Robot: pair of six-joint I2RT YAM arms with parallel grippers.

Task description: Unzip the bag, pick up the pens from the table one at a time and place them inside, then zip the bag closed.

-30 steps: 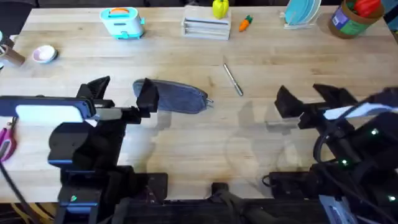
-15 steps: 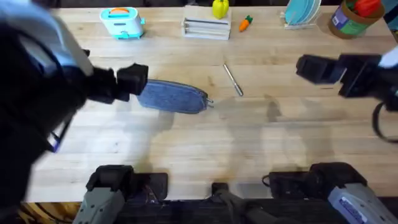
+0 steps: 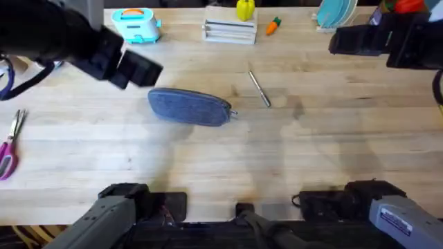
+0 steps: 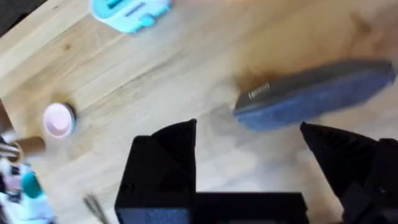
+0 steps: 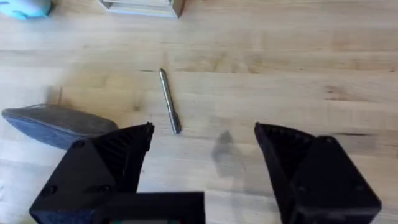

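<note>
Bag [image 3: 189,107] (zipped) flat on table [image 3: 208,159] | both fingers apart, clear above

Light was bright and even over the worktop [image 3: 208,152], with soft, faint shadows — one below the bag [image 3: 190,107]. The left arm at the overhead frame's upper corner was motion-blurred; the left wrist picture was smeared — the bag's edges streaked.

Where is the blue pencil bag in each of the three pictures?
Overhead: the bag lies left of the table's middle, its zipper pull toward the pen.
Left wrist: the bag lies just beyond the open left tool.
Right wrist: one end of the bag shows beside the open right tool.
Shared landmark: the turquoise toy toaster, in all three views.
</note>
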